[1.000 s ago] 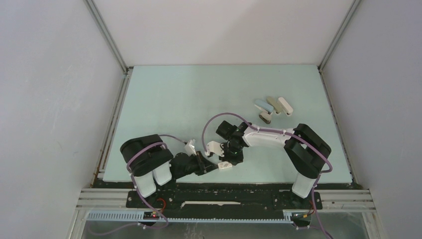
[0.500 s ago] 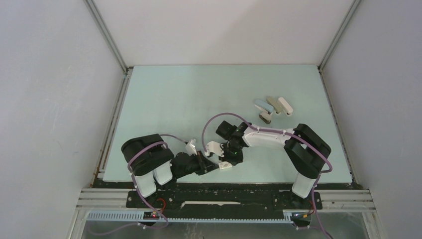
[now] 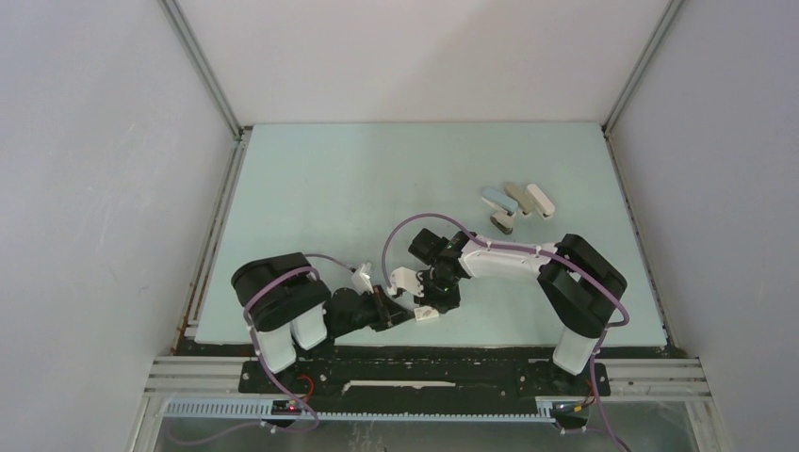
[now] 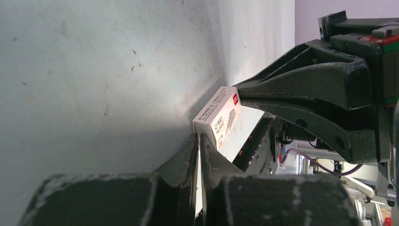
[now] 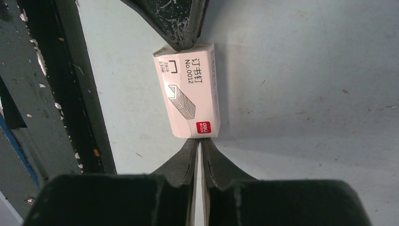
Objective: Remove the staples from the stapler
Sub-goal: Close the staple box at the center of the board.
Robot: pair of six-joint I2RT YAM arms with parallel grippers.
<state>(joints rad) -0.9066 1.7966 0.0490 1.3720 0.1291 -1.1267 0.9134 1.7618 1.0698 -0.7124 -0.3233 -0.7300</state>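
Meeting at the near middle of a pale green surface [image 3: 349, 188], the left arm [image 3: 283, 303] and the right arm [image 3: 504, 259] point their tips at each other, with a small white box [image 3: 425, 314] between them. The box lies flat on the surface. Seen from the right wrist, its upper face carries black printed characters, "No.0012", a drawing of a strip of staples and a red logo at one end.

The right jaws are pressed almost together, with only a thin bright slit between them. Their fingertips [image 5: 187, 149] touch the end of the box that bears the logo. The left jaws are likewise nearly closed, and their fingertips [image 5: 181, 35] touch the opposite end, so the box sits lengthwise between the two pairs of tips. From the left wrist, the left fingertips [image 4: 193, 141] meet a lower corner of the box, and the right arm's black fingers reach in from the right. Whether either pair pinches a flap of the box cannot be told.

The stapler [image 3: 494, 199], slim and pale blue, lies on the far right part of the surface, well apart from both arms. It is in a loose cluster, just beside a beige item [image 3: 514, 197] and a cream item [image 3: 540, 199], with a darker item [image 3: 502, 222] near them on the side toward the arms.
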